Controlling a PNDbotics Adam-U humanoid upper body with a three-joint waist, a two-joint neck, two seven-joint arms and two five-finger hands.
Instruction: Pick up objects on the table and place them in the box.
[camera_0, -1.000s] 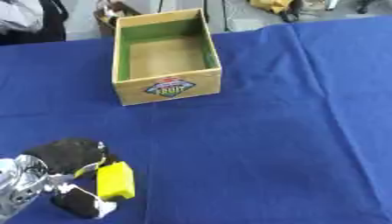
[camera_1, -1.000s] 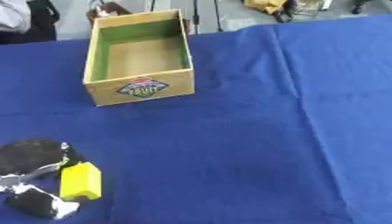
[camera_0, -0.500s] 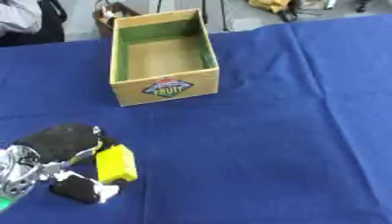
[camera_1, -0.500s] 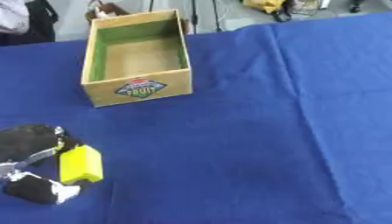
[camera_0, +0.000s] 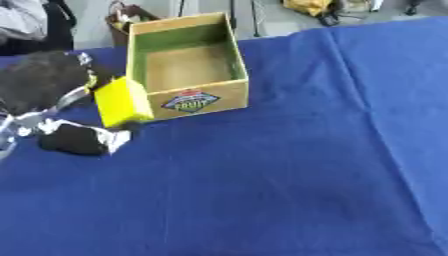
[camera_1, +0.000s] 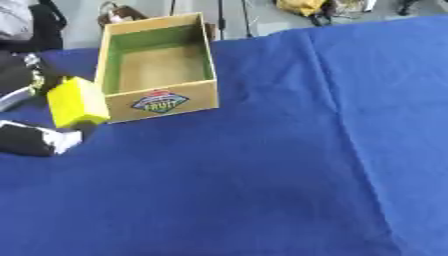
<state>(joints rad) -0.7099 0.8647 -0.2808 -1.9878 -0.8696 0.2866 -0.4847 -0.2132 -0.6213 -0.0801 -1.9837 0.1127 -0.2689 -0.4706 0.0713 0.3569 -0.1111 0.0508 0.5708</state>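
— The yellow block (camera_0: 122, 102): where is it?

— In the robot's left hand (camera_0: 54, 100), at the left side of the view. The block shows between the dark bulk of the hand above and to its left and a black fingertip part with a white patch below it. It looks pinched there, fingers curled about it.

— Off the table?

— It looks lifted above the blue tablecloth (camera_0: 289, 165), though the blur makes that hard to settle. The block is tilted, its top leaning toward the hand.

— And the box (camera_0: 185, 64)?

— Just to the right of the hand. The block's right edge overlaps the box's left front corner in the left eye view; whether the two touch I cannot tell. The box is wooden, open at the top, green on the inner walls and brown on the floor, with a fruit label (camera_0: 190, 101) on the front face nearest the robot. I see nothing inside it.

— The block is not in the box, then?

— No, it is outside, beside the left wall.

— The right hand?

— It shows in neither view.
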